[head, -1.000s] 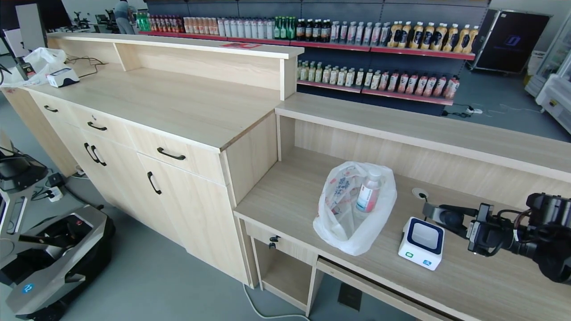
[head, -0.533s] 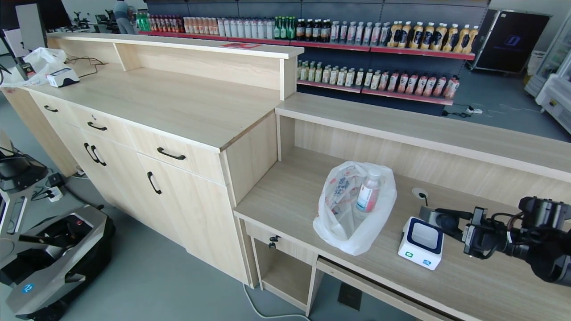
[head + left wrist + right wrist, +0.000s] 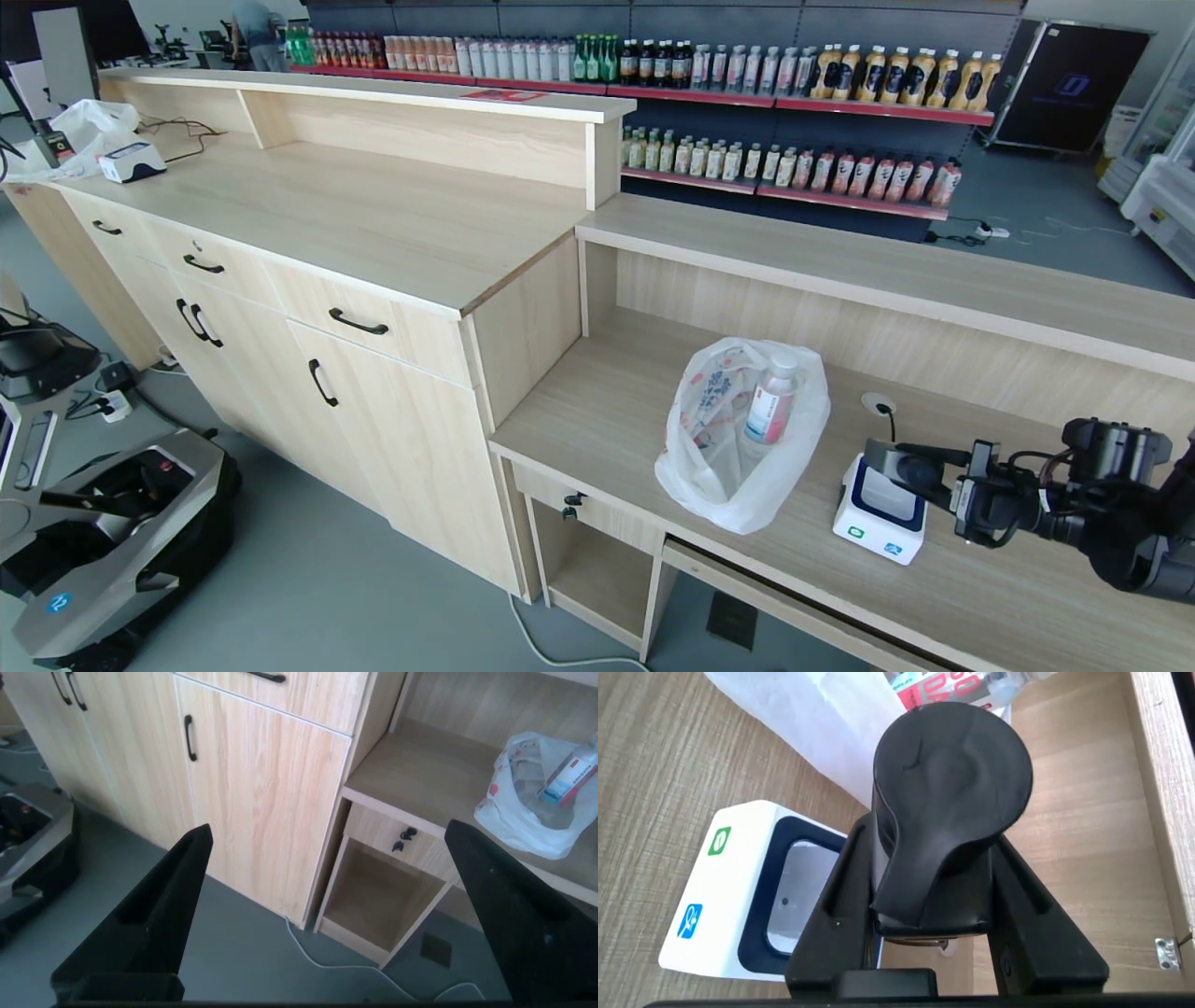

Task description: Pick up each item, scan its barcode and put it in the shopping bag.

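My right gripper (image 3: 910,464) is shut on a black cylindrical container (image 3: 948,793) with a rounded cap, held sideways just above the white barcode scanner (image 3: 880,525) on the low desk. The right wrist view shows the scanner's (image 3: 738,915) window to the left of the container. Left of the scanner stands a white plastic shopping bag (image 3: 738,457), its mouth open, with a clear bottle with a pink label (image 3: 771,403) upright inside. My left gripper (image 3: 329,835) hangs open and empty over the floor in front of the cabinets, with the bag (image 3: 523,812) off to one side.
The low desk (image 3: 607,411) has a raised back ledge (image 3: 840,271) and a cable hole (image 3: 878,404) behind the scanner. A taller counter (image 3: 355,215) with drawers adjoins on the left. Shelves of bottles (image 3: 747,75) line the far wall. A grey machine (image 3: 103,541) sits on the floor.
My right gripper has moved left and slightly down with the black container, from beside the scanner to over its window in the head view. The bag and bottle have stayed put.
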`<state>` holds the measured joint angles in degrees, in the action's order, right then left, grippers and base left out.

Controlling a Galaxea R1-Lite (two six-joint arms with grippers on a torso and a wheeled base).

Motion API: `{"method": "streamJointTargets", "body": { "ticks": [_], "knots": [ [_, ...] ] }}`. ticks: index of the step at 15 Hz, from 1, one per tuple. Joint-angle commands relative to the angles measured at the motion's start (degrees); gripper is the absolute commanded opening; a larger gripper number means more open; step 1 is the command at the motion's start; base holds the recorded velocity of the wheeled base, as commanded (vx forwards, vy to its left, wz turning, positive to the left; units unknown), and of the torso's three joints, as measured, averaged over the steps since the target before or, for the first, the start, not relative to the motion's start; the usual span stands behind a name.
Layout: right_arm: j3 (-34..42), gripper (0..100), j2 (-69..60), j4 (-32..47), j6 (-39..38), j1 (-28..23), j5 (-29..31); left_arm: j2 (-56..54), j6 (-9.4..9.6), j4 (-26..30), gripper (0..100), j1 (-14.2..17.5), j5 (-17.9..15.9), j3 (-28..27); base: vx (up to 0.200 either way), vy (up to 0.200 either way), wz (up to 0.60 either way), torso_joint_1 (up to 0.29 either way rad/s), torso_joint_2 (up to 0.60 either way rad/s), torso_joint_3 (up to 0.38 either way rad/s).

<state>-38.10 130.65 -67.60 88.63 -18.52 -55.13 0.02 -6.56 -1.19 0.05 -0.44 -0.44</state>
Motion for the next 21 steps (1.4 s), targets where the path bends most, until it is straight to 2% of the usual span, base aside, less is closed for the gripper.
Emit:
{"method": "streamJointTargets", "body": {
  "ticks": [1,11,21],
  "knots": [
    [-0.31,0,0.57,-0.08,0.06,0.06,-0.07,-0.02,-0.03,-0.04,100,0.04,0.00,0.00,0.000,0.000,0.00,0.000,0.00,0.000],
    [-2.42,0,2.68,-2.63,-0.30,2.70,0.02,-0.02,-0.03,-0.04,100,0.04,0.00,0.00,0.000,0.000,0.00,0.000,0.00,0.000],
    [-2.69,0,2.33,-2.54,-0.65,2.52,0.19,-0.02,-0.03,-0.04,100,0.04,0.00,0.00,0.000,0.000,0.00,0.000,0.00,0.000]
  ]
}}
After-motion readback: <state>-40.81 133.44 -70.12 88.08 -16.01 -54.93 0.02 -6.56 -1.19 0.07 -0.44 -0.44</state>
